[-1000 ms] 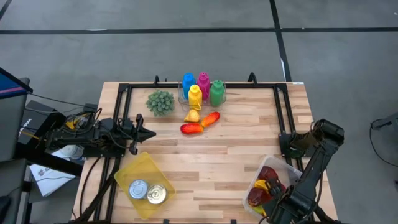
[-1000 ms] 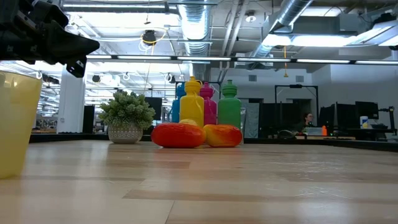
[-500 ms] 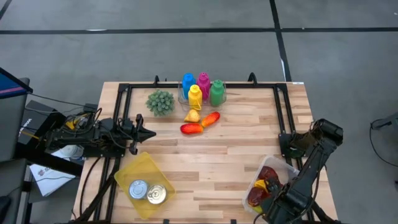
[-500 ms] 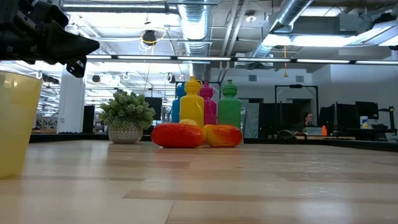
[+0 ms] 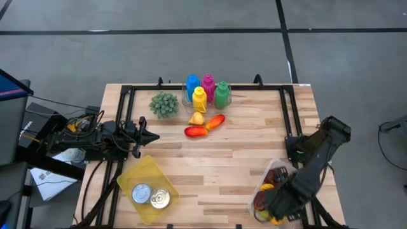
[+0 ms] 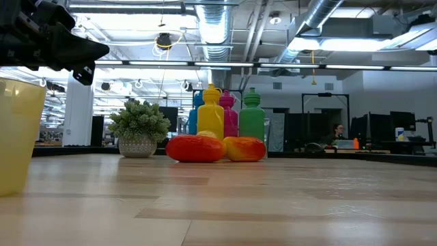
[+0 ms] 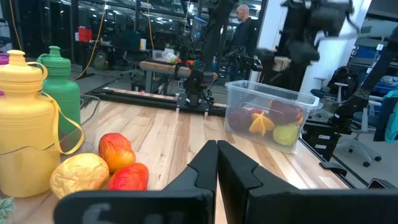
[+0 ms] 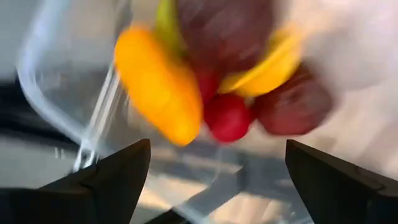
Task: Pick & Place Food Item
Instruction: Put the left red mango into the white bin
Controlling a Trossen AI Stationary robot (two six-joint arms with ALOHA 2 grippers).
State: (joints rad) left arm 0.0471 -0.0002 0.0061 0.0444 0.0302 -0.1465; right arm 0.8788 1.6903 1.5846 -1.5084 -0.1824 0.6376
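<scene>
Right tool (image 5: 280,207) low over the clear bin (image 5: 257,191) at the table's (image 5: 222,165) near right corner, fingers (image 8: 112,180) spread wide with nothing between them. Directly beneath, inside the bin: mixed food (image 8: 217,81), an orange piece (image 8: 158,87), a small red one (image 8: 227,117), dark red lumps and a yellow piece, all lying loose and clear of the fingers. Seen from the left wrist, same bin (image 7: 270,118) holding reddish, yellow and green pieces behind its transparent wall. Left tool (image 5: 147,135) hanging above the table's left edge, closed tight and holding nothing, well apart from the bin. Ahead of it, three more food items bunched near the table's far middle: a red one (image 5: 196,131), an orange-red one (image 5: 216,121) touching it, a yellow one (image 5: 197,117) just behind. Beyond these, four bottles close together: blue (image 5: 192,84), pink (image 5: 208,84), green (image 5: 222,94), yellow (image 5: 200,98). Small potted plant (image 5: 164,104) left of the bottles. Yellow bin (image 5: 149,187) at the near left, two cans (image 5: 150,196) inside.
</scene>
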